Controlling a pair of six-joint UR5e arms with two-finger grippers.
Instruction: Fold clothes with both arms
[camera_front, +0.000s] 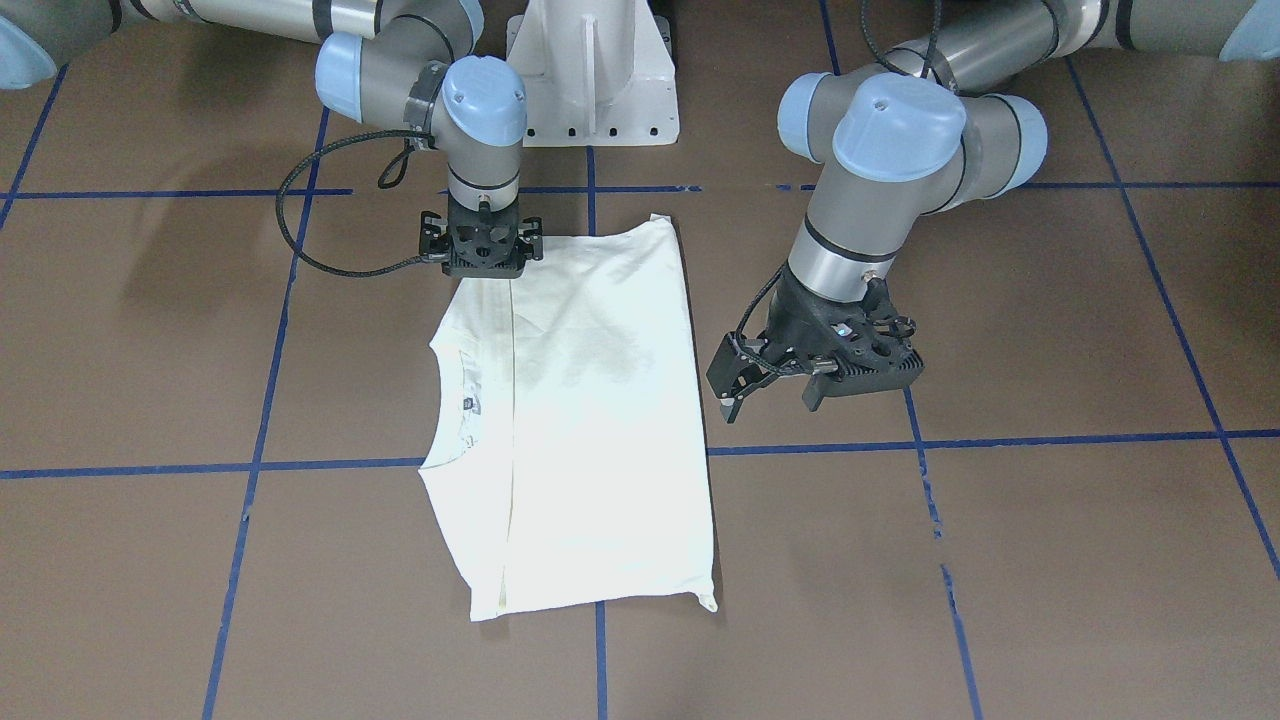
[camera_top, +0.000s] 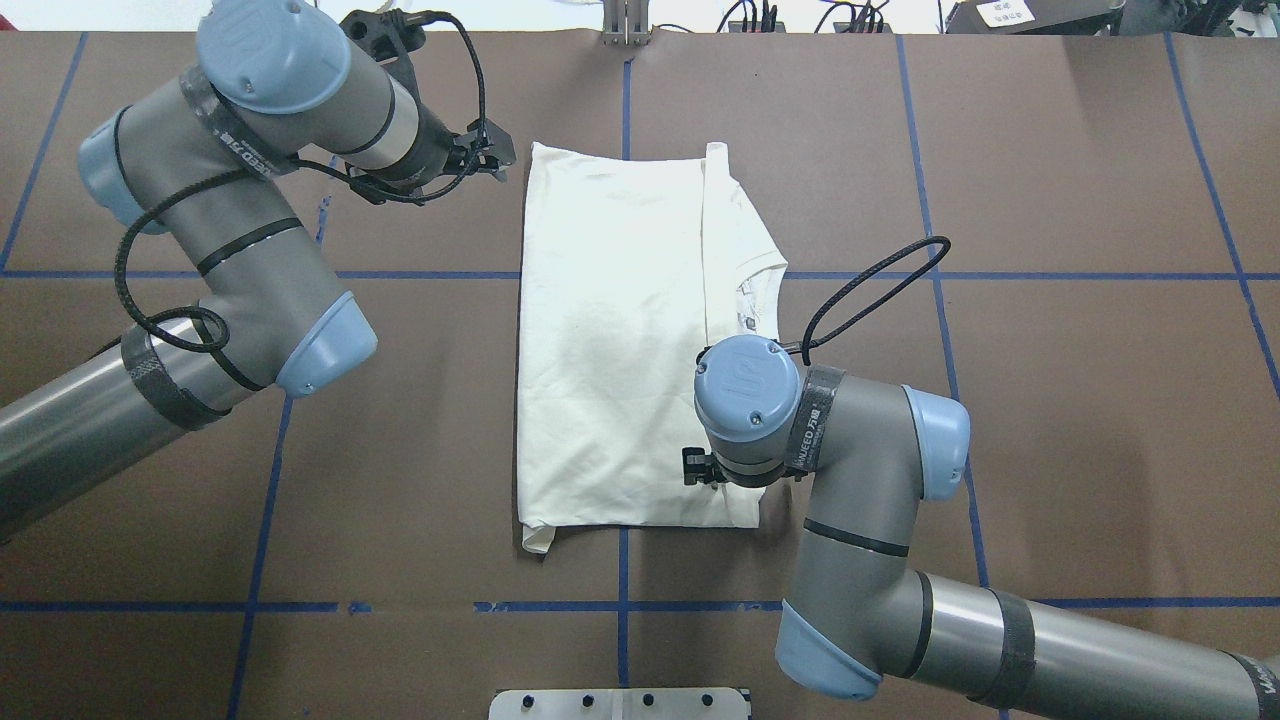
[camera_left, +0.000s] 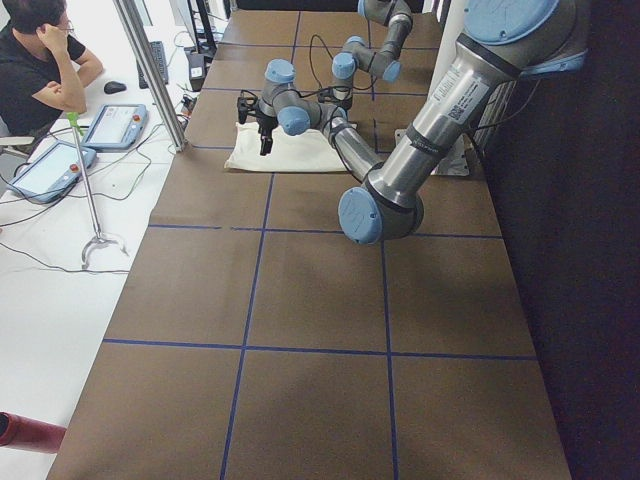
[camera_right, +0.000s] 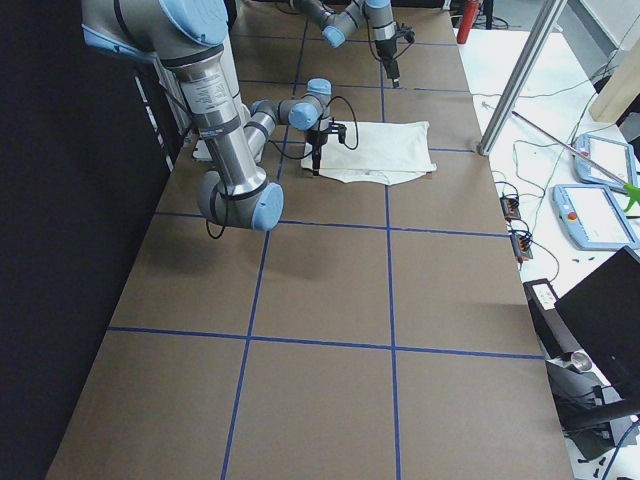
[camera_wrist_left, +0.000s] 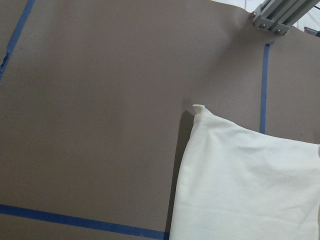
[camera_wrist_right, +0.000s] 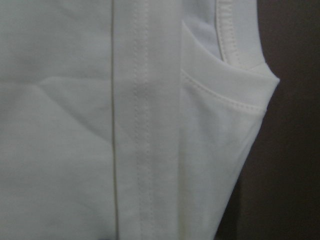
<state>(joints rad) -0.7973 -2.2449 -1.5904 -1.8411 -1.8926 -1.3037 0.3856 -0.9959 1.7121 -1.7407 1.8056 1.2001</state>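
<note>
The cream T-shirt (camera_front: 600, 420) lies folded into a flat rectangle on the brown table, plain side up, with only a faint grey shadow of the print showing through. Its neckline (camera_front: 465, 400) faces the robot's right. It also shows in the overhead view (camera_top: 620, 340). My left gripper (camera_front: 735, 390) hangs tilted above the bare table beside the shirt's long edge; it is open and empty, and it shows overhead (camera_top: 497, 160) near the far corner. My right gripper (camera_front: 487, 268) points straight down onto the shirt's near corner (camera_top: 705, 470). Its jaws look spread, and its tips are hidden. The right wrist view shows flat fabric (camera_wrist_right: 75, 125).
Blue tape lines (camera_front: 600, 450) grid the table. The white pedestal base (camera_front: 590, 80) stands at the robot's edge. An aluminium post (camera_left: 150, 70), teach pendants (camera_left: 110, 125) and a seated operator (camera_left: 40, 60) are beyond the far side.
</note>
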